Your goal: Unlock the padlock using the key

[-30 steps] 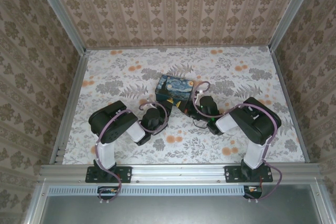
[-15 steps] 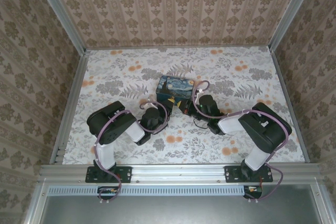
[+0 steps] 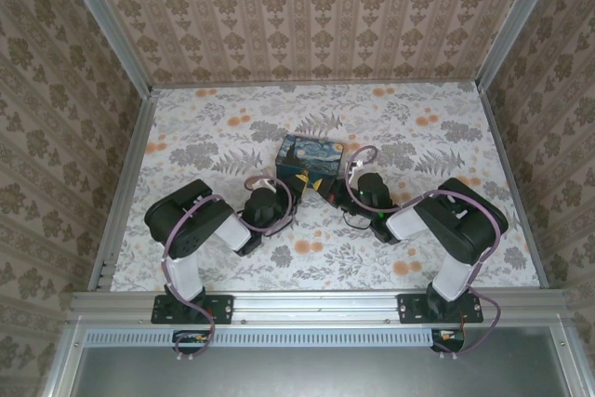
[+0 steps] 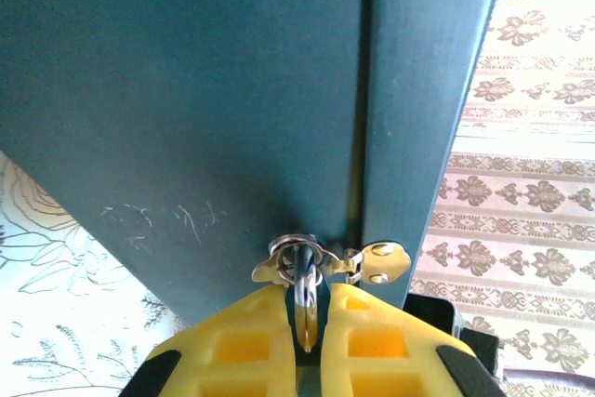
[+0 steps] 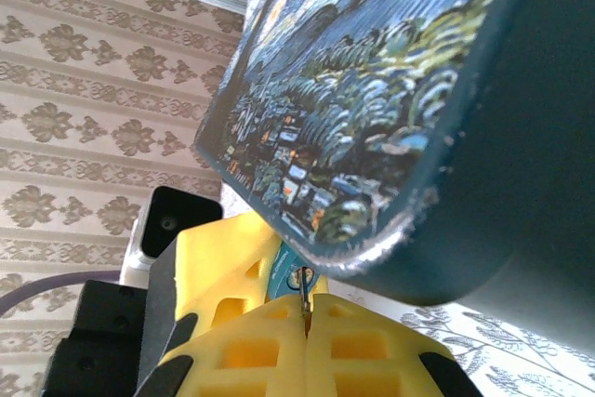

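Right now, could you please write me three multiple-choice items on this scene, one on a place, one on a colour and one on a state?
1. Where on the table does the painted tin sit? A. far left corner B. near the middle C. against the near rail
2. What colour are the left end effector's fingers? A. yellow B. red C. white
3. What state is the left end effector in? A. wide open B. shut on the padlock C. shut on a cloth
Answers: 1 B, the top view shows floral table on every side of it; 2 A, the left wrist view shows them yellow; 3 B, its fingers pinch the padlock hanging from the tin's hasp.
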Controlling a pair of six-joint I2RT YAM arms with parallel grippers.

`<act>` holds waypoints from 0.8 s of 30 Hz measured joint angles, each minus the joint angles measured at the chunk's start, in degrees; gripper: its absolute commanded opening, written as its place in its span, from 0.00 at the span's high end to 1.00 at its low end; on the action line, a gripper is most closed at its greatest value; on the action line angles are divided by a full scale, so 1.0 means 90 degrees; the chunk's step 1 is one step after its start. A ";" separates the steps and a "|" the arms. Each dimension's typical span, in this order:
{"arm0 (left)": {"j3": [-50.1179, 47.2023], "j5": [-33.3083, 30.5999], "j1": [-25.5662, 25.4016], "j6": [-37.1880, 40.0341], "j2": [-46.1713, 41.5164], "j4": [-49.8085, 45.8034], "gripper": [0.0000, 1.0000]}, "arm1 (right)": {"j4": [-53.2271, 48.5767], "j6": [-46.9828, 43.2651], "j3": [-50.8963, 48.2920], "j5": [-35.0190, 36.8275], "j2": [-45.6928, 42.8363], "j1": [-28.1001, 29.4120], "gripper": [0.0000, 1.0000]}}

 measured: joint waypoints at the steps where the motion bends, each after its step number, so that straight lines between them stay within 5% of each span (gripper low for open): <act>1: -0.0007 0.0049 0.0019 0.0002 -0.0022 0.0007 1.00 | 0.0027 0.0051 0.0000 -0.0051 0.0000 -0.0019 1.00; 24: -0.0141 0.0658 0.0221 0.0172 -0.0087 -0.0080 1.00 | 0.0418 0.0714 0.0000 -0.0850 0.0406 -0.0248 1.00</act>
